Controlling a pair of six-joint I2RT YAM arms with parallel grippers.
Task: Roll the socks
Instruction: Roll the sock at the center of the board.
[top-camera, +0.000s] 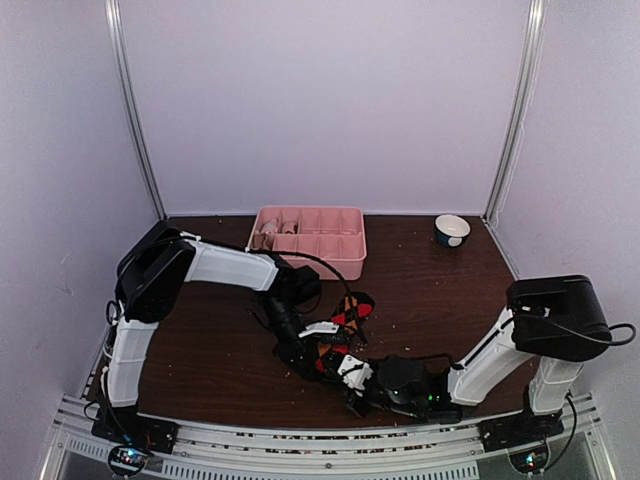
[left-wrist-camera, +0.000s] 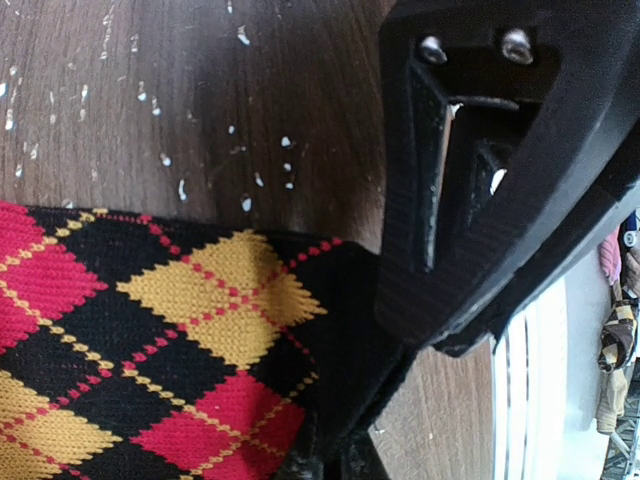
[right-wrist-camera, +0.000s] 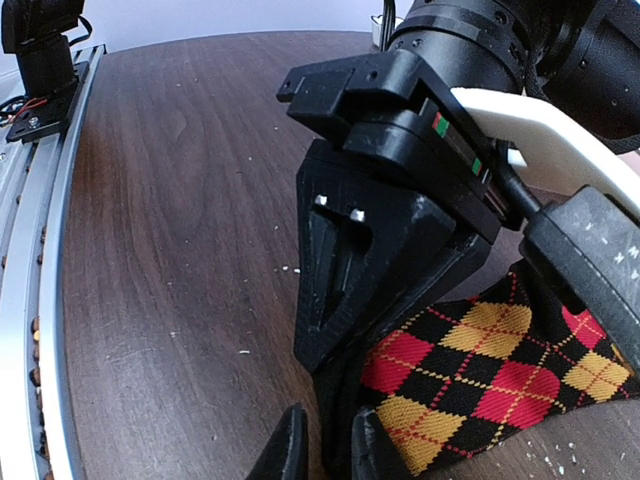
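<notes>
One sock (top-camera: 350, 310), black with red and orange diamonds, lies on the dark wooden table near the front centre. It also shows in the left wrist view (left-wrist-camera: 150, 350) and the right wrist view (right-wrist-camera: 480, 370). My left gripper (top-camera: 303, 352) (left-wrist-camera: 335, 465) is shut on the sock's black edge. My right gripper (top-camera: 352, 378) (right-wrist-camera: 328, 450) pinches the same black edge right beside it, its fingertips (right-wrist-camera: 290, 450) nearly together. The left gripper's finger (right-wrist-camera: 340, 300) stands just above my right fingertips. Other socks lie rolled up in the pink tray.
A pink compartment tray (top-camera: 340, 258) stands at the back centre with rolled socks in its left cells. A small bowl (top-camera: 452, 230) sits at the back right. Metal rails (top-camera: 320, 445) run along the front edge. Pale crumbs dot the table.
</notes>
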